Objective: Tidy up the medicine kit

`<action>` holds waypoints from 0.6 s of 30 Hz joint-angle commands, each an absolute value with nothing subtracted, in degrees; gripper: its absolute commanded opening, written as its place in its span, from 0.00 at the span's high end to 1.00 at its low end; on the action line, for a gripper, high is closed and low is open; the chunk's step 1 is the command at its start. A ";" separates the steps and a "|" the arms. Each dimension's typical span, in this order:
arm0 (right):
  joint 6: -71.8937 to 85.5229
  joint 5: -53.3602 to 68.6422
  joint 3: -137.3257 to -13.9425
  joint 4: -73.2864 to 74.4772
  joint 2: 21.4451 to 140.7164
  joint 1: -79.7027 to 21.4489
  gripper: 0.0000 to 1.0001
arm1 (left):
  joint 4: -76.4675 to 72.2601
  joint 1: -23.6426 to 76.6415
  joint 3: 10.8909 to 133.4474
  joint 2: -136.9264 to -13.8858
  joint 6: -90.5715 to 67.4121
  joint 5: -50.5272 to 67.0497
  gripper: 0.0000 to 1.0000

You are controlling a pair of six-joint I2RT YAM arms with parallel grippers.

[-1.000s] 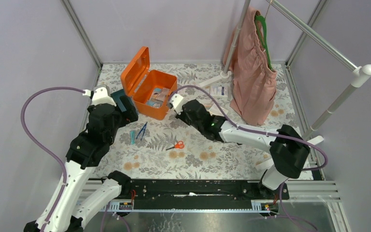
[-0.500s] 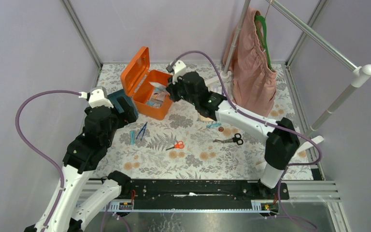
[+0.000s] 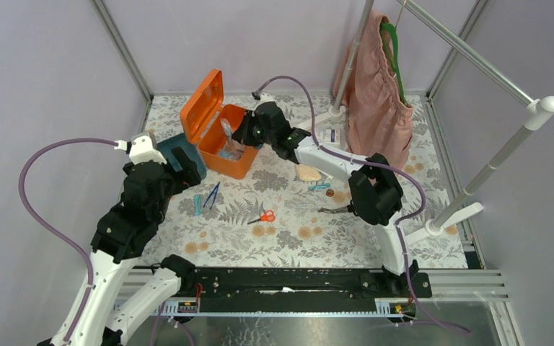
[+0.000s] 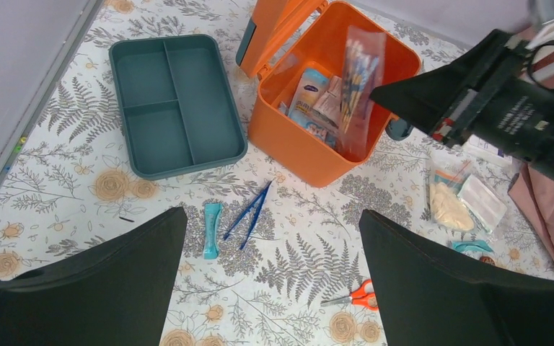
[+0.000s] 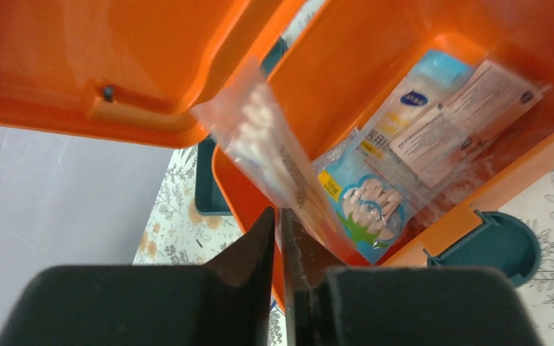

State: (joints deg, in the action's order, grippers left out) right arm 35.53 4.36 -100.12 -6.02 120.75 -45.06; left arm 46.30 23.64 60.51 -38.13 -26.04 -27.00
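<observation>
My right gripper (image 5: pixel 278 220) almost shut, pinching a bag of cotton swabs (image 5: pixel 274 144) – its bottom down inside the open orange medicine kit (image 4: pixel 296 151) (lid up, back left of the table (image 3: pixel 288 238)), my left gripper (image 4: pixel 274 215) wide apart, holding nothing, teal tray (image 4: pixel 209 108) just beside the kit.

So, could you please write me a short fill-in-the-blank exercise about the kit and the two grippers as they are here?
1. The teal insert tray, lying outside the medicine kit, has ____ compartments.
2. The right gripper pinches a clear bag of ____ over the kit.
3. The left gripper holds nothing and is ____.
Missing words: three; cotton swabs; open.
</observation>
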 commanded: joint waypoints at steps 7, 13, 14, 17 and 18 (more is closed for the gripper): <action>39.20 4.68 -102.92 -6.17 118.80 -41.82 0.62 | 47.15 23.81 59.94 -37.32 -27.19 -27.91 0.01; 26.01 0.45 -96.04 -2.11 109.53 -40.44 0.59 | 46.57 23.77 60.05 -38.31 -26.99 -27.64 0.01; 22.89 -1.00 -94.74 -0.81 107.63 -40.43 0.57 | 46.23 23.81 59.96 -38.43 -26.91 -27.54 0.01; 13.72 -6.33 -89.39 4.89 102.03 -40.34 0.52 | 45.50 23.82 59.85 -38.98 -26.81 -27.08 0.01; 10.75 -8.34 -87.67 6.50 100.50 -40.39 0.50 | 45.30 23.82 59.79 -39.23 -26.81 -26.92 0.01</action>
State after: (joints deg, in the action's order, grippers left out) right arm 25.50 -0.36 -92.09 0.10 109.62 -40.18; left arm 47.18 23.64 60.29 -38.52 -26.46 -26.98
